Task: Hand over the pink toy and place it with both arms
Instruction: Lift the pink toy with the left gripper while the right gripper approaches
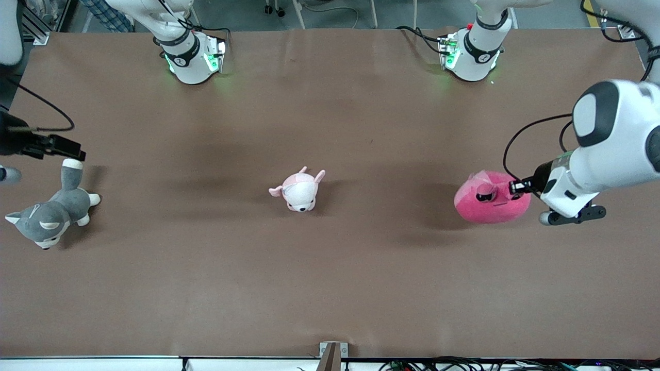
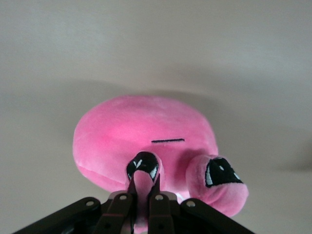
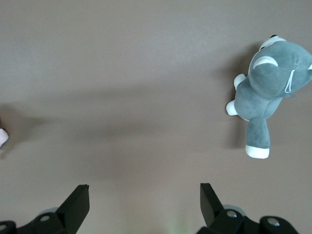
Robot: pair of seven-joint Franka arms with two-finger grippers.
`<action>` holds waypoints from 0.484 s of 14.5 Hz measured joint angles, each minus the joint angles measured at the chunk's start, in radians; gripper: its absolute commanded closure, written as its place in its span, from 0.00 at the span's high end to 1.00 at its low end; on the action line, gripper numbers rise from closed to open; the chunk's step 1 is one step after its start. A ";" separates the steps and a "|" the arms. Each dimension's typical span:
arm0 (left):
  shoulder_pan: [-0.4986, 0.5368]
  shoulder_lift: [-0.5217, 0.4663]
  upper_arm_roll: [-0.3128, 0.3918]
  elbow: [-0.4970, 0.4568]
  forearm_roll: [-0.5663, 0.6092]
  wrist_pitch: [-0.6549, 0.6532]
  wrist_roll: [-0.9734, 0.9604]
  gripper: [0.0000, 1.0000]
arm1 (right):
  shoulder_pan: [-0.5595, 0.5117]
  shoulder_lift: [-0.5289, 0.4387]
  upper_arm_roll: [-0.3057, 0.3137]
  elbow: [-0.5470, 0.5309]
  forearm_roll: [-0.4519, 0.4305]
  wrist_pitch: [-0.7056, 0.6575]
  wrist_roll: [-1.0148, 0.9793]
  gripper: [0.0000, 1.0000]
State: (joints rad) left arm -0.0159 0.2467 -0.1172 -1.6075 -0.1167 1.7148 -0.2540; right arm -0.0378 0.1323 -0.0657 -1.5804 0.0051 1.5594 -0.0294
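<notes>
The hot-pink toy (image 1: 490,201) is at the left arm's end of the table; I cannot tell if it touches the cloth or is held above it. My left gripper (image 1: 515,186) is shut on one of its top flaps. In the left wrist view the fingers (image 2: 156,187) pinch the pink flap below a dark eye patch, and the toy's body (image 2: 141,124) fills the middle. My right gripper (image 1: 72,150) is open and empty above the table at the right arm's end, with a grey-and-white plush in its wrist view (image 3: 145,195).
A grey-and-white plush (image 1: 49,219) lies just below the right gripper and also shows in the right wrist view (image 3: 268,87). A smaller pale pink-and-white plush (image 1: 299,190) lies mid-table. The brown cloth (image 1: 330,288) covers the table.
</notes>
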 measured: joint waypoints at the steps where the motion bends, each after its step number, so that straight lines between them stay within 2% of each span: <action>1: 0.000 -0.007 -0.026 0.046 -0.021 -0.038 -0.041 0.01 | 0.000 0.010 0.000 0.000 0.000 -0.001 0.025 1.00; 4: -0.002 -0.011 -0.142 0.167 -0.064 -0.102 -0.209 0.01 | 0.012 0.007 0.015 0.007 0.005 -0.021 0.233 1.00; 7: -0.010 -0.009 -0.279 0.207 -0.080 -0.108 -0.389 0.01 | 0.111 -0.006 0.032 0.021 0.036 -0.058 0.555 1.00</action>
State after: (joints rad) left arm -0.0263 0.2377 -0.3958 -1.4001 -0.1965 1.6066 -0.6434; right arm 0.0729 0.1267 -0.0339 -1.5595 0.0414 1.5014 0.5252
